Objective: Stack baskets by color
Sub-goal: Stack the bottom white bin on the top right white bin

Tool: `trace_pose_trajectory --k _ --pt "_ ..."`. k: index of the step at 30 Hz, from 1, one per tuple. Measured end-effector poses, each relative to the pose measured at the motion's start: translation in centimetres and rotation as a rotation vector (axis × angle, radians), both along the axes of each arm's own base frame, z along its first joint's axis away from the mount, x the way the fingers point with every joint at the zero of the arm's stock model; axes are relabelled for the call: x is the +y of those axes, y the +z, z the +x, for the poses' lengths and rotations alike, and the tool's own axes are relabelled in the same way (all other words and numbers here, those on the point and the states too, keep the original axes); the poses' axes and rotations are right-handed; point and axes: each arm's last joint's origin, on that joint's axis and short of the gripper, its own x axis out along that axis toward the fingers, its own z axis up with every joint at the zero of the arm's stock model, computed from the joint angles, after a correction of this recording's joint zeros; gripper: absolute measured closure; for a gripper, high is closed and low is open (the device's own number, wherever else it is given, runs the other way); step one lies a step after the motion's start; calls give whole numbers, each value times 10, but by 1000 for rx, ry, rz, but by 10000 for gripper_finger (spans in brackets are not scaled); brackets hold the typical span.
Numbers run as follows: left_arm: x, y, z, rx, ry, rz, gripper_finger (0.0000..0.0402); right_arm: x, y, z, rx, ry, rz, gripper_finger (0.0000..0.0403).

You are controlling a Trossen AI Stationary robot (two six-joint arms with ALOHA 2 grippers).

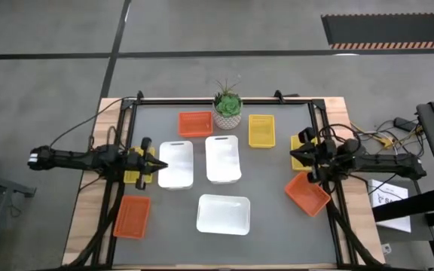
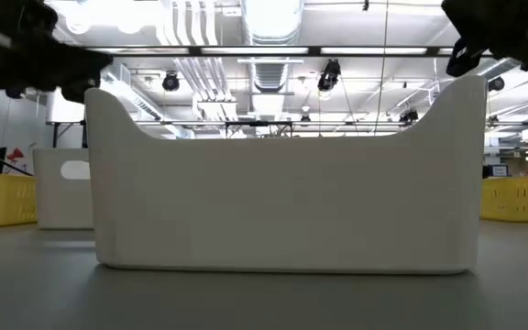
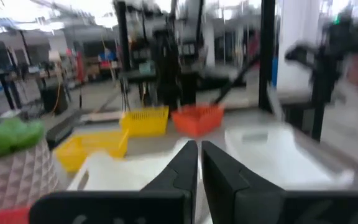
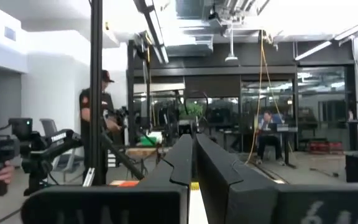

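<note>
Three white baskets lie on the grey mat: two side by side at mid-table (image 1: 176, 164) (image 1: 222, 159) and one nearer the front (image 1: 223, 214), which fills the low view (image 2: 287, 183). Orange baskets sit at the far edge (image 1: 195, 123), front left (image 1: 132, 217) and right (image 1: 307, 193). Yellow baskets lie at the far right (image 1: 261, 130), under the left hand (image 1: 134, 175) and under the right hand (image 1: 301, 143). My left gripper (image 1: 160, 164) (image 3: 197, 163) is shut and level at the left white basket's edge. My right gripper (image 1: 294, 156) (image 4: 193, 155) is shut and tipped upward.
A small potted green plant (image 1: 227, 109) stands at the far edge between the orange and yellow baskets. A black frame (image 1: 224, 100) runs around the mat. A person (image 4: 101, 118) stands in the room beyond the table. Cables and gear (image 1: 386, 139) lie off the right side.
</note>
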Motion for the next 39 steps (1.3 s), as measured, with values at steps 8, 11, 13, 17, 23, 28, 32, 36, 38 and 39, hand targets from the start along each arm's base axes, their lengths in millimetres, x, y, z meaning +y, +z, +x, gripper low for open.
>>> trace_pose_trajectory --k 8,11,13,17,23,28,32,36,38,39 --pt "0 17 0 -166 -22 -152 395 -2 -15 21 154 18 69 390" --pt "0 23 -1 -225 -34 -198 395 -2 -17 26 170 13 58 390" --pt "0 28 -2 -280 -40 -202 395 -2 -17 30 196 9 47 390" --pt "0 34 -2 -351 -47 -207 395 -3 -6 36 187 7 39 390" --pt "0 41 -2 -429 -54 -211 395 -3 24 42 103 -26 -60 390" --pt "0 42 1 -435 -54 -211 395 -4 45 47 125 -58 -162 390" --pt "0 39 5 -411 -60 -246 395 -4 56 53 216 -63 -206 390" --pt "0 43 8 -461 -47 -272 395 -5 66 59 300 -55 -212 390" --pt "0 47 11 -466 -43 -275 395 -5 69 61 327 -49 -196 390" --pt "0 50 14 -464 -44 -277 395 -5 69 62 338 -47 -191 390"
